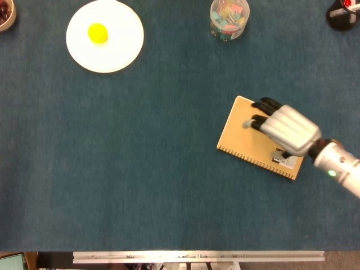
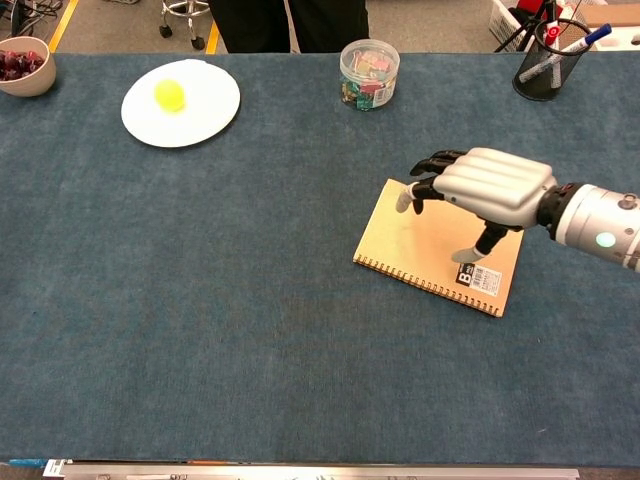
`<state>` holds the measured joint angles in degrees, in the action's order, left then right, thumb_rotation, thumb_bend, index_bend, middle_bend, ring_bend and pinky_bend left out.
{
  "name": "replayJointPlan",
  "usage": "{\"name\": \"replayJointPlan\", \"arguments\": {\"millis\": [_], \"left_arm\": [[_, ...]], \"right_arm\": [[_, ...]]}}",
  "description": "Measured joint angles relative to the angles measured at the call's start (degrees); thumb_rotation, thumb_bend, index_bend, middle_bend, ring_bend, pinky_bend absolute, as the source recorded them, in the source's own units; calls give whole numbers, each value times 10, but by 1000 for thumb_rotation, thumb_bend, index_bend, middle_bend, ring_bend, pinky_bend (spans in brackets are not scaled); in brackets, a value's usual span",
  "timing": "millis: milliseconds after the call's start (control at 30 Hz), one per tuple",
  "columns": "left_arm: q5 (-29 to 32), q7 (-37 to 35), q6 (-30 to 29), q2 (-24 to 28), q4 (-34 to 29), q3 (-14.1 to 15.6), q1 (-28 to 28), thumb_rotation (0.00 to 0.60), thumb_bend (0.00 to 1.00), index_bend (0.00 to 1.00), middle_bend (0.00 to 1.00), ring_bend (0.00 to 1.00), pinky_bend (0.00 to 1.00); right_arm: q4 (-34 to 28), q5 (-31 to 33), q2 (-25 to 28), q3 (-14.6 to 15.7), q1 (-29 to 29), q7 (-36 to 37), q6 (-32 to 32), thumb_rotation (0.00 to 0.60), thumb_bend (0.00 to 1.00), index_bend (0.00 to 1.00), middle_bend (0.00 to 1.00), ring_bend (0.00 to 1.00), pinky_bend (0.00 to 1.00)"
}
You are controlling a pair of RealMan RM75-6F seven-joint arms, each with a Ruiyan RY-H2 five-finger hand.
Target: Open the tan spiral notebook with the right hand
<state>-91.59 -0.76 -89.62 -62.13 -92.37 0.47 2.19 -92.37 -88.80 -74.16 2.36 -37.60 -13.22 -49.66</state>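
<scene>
The tan spiral notebook (image 1: 246,140) (image 2: 422,243) lies shut and flat on the blue table, turned at an angle. Its wire spiral (image 1: 254,162) (image 2: 418,279) runs along the near edge, and a small white label (image 2: 478,277) sits at the near right corner. My right hand (image 1: 285,128) (image 2: 487,184) is over the notebook's far right part, palm down, with its fingers bent forward and apart and nothing held. Whether the thumb touches the cover I cannot tell. My left hand is in neither view.
A white plate (image 1: 124,53) (image 2: 210,120) carrying a yellow ball (image 1: 98,32) (image 2: 168,95) is at the far left. A clear jar of coloured clips (image 1: 229,18) (image 2: 368,72) stands at the far middle. A mesh pen holder (image 2: 550,62) occupies the far right corner, a bowl (image 2: 25,66) the far left.
</scene>
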Motion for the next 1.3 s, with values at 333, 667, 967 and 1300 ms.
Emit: {"name": "replayJointPlan", "arguments": {"millis": [333, 667, 967, 1300], "left_arm": [[-7, 10, 2, 0, -10, 0, 3, 600, 398, 202, 137, 142, 181], [-10, 16, 2, 2, -18, 1, 4, 600, 398, 202, 137, 142, 181], [-11, 14, 0, 4, -18, 1, 2, 600, 397, 202, 137, 142, 180], [-7, 3, -3, 6, -10, 2, -2, 600, 398, 202, 137, 142, 181]], "right_arm": [[54, -88, 20, 58, 47, 38, -85, 600, 0, 111, 135, 22, 119], [129, -129, -2, 88, 78, 58, -121, 600, 0, 0, 40, 0, 83], [165, -134, -39, 86, 83, 49, -115, 600, 0, 0, 32, 0, 83], [163, -125, -56, 78, 78, 27, -95, 600, 0, 0, 32, 0, 83]]}}
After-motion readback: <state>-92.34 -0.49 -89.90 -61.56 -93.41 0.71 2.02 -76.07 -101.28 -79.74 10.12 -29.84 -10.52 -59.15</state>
